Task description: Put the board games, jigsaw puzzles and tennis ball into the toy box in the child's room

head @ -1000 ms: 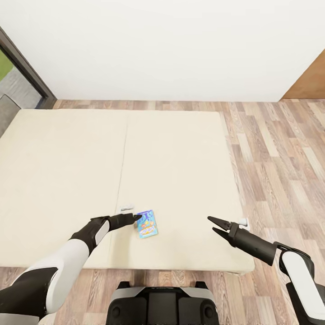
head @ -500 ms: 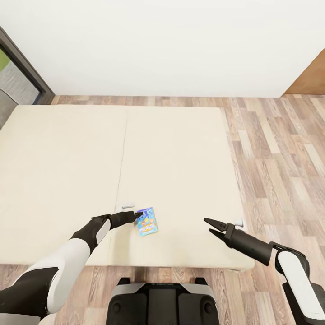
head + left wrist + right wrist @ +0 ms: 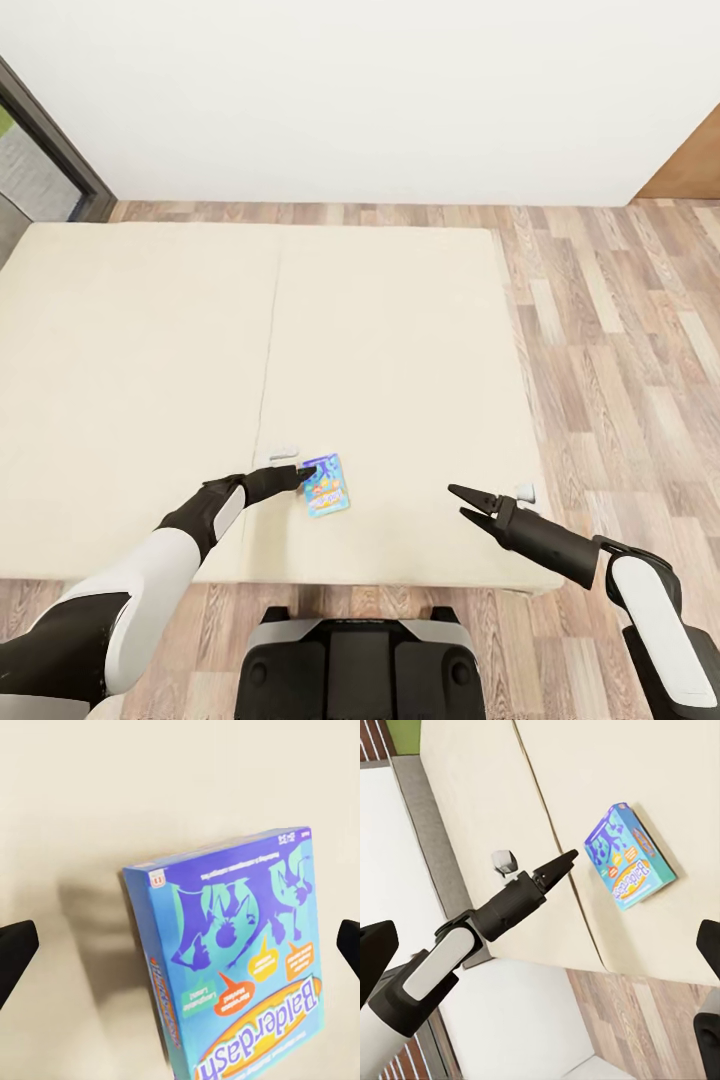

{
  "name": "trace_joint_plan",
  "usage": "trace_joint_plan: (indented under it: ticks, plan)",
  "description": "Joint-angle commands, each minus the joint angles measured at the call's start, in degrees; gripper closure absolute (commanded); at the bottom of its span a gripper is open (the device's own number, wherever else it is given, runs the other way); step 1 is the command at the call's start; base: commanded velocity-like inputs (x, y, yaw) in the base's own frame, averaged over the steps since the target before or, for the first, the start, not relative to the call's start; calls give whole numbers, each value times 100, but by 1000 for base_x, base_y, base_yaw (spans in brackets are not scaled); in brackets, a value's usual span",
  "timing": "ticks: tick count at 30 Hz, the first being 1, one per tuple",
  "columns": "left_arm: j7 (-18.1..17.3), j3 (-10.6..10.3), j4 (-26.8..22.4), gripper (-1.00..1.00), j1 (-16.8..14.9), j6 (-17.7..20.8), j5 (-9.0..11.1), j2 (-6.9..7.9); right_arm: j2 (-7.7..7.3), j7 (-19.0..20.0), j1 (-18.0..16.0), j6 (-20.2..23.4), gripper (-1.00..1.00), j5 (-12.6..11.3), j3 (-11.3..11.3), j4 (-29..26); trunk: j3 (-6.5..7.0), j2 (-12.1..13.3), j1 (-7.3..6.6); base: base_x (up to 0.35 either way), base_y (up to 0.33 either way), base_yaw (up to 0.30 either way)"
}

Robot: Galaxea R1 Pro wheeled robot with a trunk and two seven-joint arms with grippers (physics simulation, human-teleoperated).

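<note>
A small teal-blue board game (image 3: 326, 485) lies flat on the cream bed (image 3: 400, 330), near its front edge and just right of the mattress seam. My left gripper (image 3: 303, 471) hovers at the box's left edge. In the left wrist view the box (image 3: 240, 960) sits between the two fingers, which stand wide apart, so the gripper (image 3: 187, 941) is open and holds nothing. My right gripper (image 3: 457, 502) is open and empty over the bed's front right corner, well to the right of the box. The right wrist view shows the box (image 3: 630, 856) and the left gripper (image 3: 561, 862) beside it.
Wood-plank floor (image 3: 620, 340) runs along the bed's right side and behind it, up to a white wall. A dark door frame (image 3: 55, 140) stands at far left and a brown panel (image 3: 690, 165) at far right. A small white object (image 3: 283, 452) is mounted on my left gripper.
The whole head view has shifted, so the camera moved. The right gripper has drifted a little left and lower in the picture. The left gripper stays at the box's edge.
</note>
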Motion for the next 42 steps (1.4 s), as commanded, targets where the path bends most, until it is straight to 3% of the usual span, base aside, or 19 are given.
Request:
trace_joint_plan:
  ticks: [1,24,42]
  plan:
    - [-21,42,-4,-100,-1,56,42,-4,0,59,-3,23,-100,56,-6,1,-16,-9,3,0,0,0]
    - [-67,45,-37,-100,-1,8,47,18,-7,98,-3,18,-100,56,-41,3,-227,-9,3,0,0,0]
    - [-65,44,-39,-100,-1,8,47,6,0,90,-3,-22,-100,56,-7,3,-243,-9,3,0,0,0]
